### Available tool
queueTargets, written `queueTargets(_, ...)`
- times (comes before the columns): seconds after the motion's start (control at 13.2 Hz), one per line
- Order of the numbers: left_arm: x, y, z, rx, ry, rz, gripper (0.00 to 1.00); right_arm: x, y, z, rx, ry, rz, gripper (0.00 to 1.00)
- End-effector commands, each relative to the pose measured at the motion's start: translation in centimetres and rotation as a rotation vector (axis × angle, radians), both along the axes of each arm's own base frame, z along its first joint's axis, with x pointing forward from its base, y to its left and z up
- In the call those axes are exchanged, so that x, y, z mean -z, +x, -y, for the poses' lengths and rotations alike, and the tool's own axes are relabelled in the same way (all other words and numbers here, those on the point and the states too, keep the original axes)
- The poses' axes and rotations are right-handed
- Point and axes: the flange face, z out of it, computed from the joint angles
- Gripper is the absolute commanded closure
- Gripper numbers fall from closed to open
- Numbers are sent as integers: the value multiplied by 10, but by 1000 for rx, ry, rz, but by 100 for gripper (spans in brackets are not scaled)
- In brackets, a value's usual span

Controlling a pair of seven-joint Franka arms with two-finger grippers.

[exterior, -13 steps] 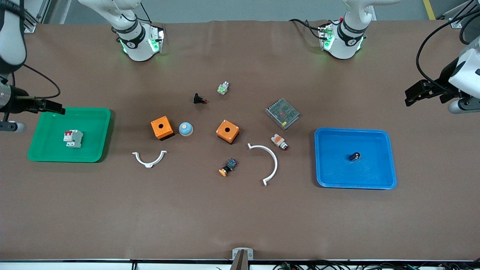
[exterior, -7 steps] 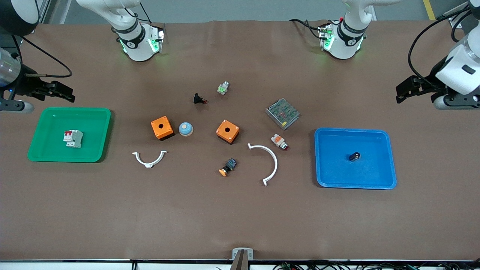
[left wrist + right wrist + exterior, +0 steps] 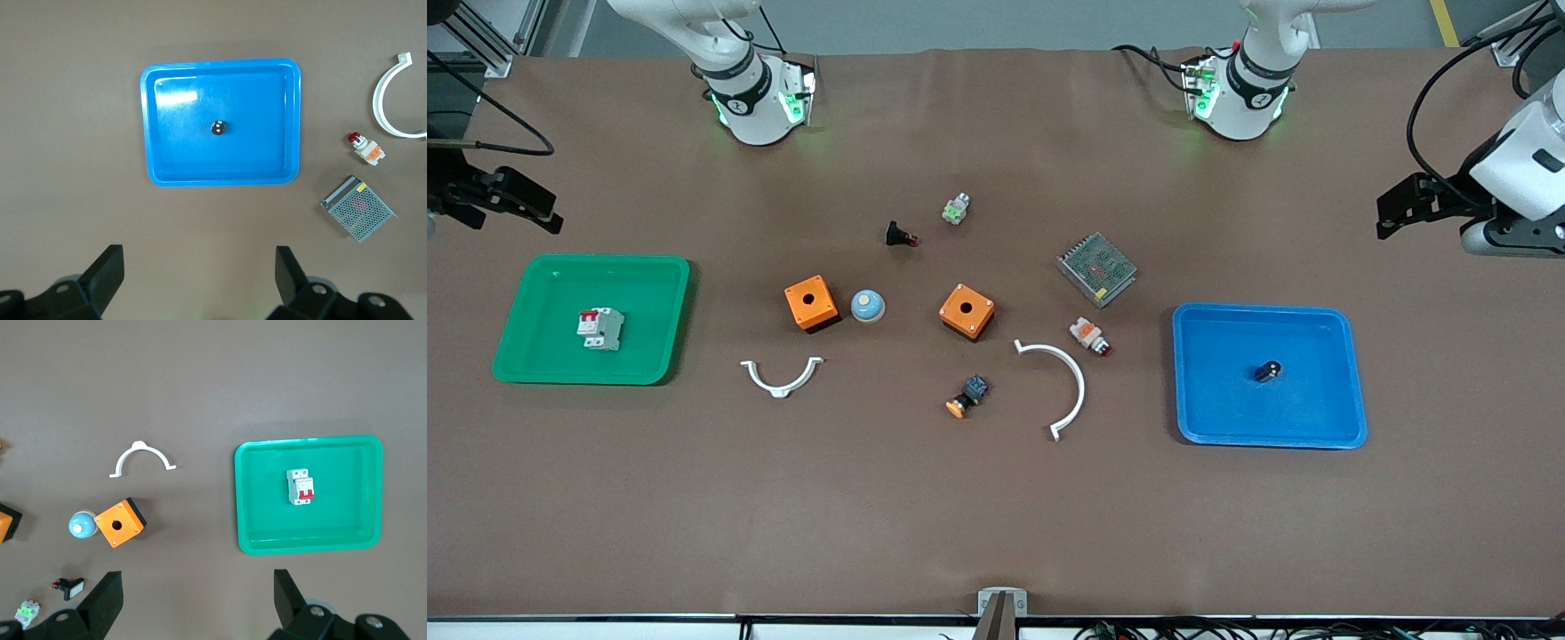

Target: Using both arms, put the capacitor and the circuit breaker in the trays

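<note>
Glossy green tray (image 3: 654,302): blocky circuit breaker (image 3: 600,328). Blue tray (image 3: 1343,373): cylindrical capacitor (image 3: 1268,370). Left gripper (image 3: 1392,206), right gripper (image 3: 538,209): spread, empty, only the right risen since earlier frame.

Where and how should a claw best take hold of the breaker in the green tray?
Probably from straight above, across the breaker's two long flat sides. It lies flat near the middle of the green tray, red levers facing up, with free space all around. I would avoid pinching on the levers.

Bare brown surface (image 3: 925,516) is stretching wide nearer the front camera. Small parts are crowding the middle between the green tray (image 3: 534,356) and blue tray (image 3: 1343,382), the orange boxes (image 3: 811,303) standing tallest.
</note>
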Motion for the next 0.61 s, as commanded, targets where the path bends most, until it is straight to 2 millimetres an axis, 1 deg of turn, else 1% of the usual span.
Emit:
queueTargets(0.0, -14, -19, 17, 19, -15, 10, 0, -16, 8, 2, 5, 4, 34, 0)
queueTargets(0.15, -17, -24, 20, 23, -13, 11, 0, -19, 15, 2, 4, 1, 50, 0)
queueTargets(0.3, -20, -34, 26, 28, -10, 16, 0, -24, 22, 3, 5, 0, 94, 0)
queueTargets(0.53, -24, -31, 25, 25, -30, 23, 0, -13, 30, 1, 3, -1, 80, 0)
